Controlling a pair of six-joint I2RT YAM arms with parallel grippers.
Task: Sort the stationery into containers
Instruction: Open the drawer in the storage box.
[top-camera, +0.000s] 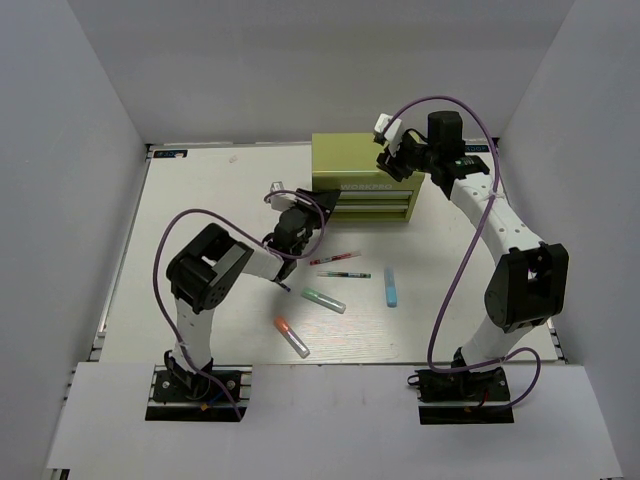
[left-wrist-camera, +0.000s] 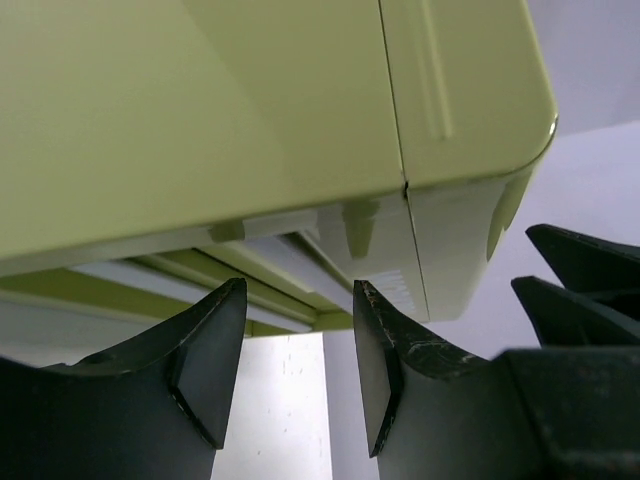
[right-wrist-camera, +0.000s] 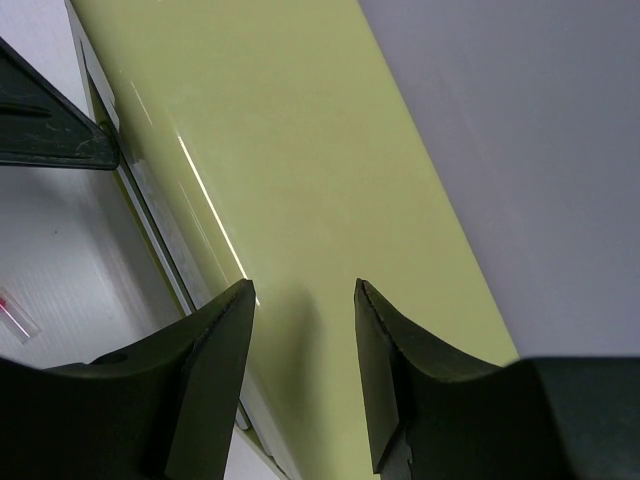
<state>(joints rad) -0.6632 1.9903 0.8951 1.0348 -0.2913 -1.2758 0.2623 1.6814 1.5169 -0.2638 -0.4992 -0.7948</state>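
The olive-green tool chest (top-camera: 362, 168) stands at the back middle, both front drawers shut. My left gripper (top-camera: 317, 207) is open and empty at the chest's front left corner; the left wrist view shows the chest (left-wrist-camera: 300, 110) just beyond the gripper (left-wrist-camera: 300, 335). My right gripper (top-camera: 393, 160) is open and empty over the chest's top right; the right wrist view shows the lid (right-wrist-camera: 300, 150) under the gripper (right-wrist-camera: 305, 335). On the table lie a thin red pen (top-camera: 335, 258), thin green pen (top-camera: 357, 274), light-blue marker (top-camera: 390, 288), green-capped marker (top-camera: 323, 300) and orange-capped marker (top-camera: 292, 337).
A dark tip (top-camera: 284, 288) shows under my left forearm, the rest of it hidden. Grey walls close in the white table (top-camera: 200, 200) on three sides. The right gripper's fingers (left-wrist-camera: 580, 270) show at the right of the left wrist view.
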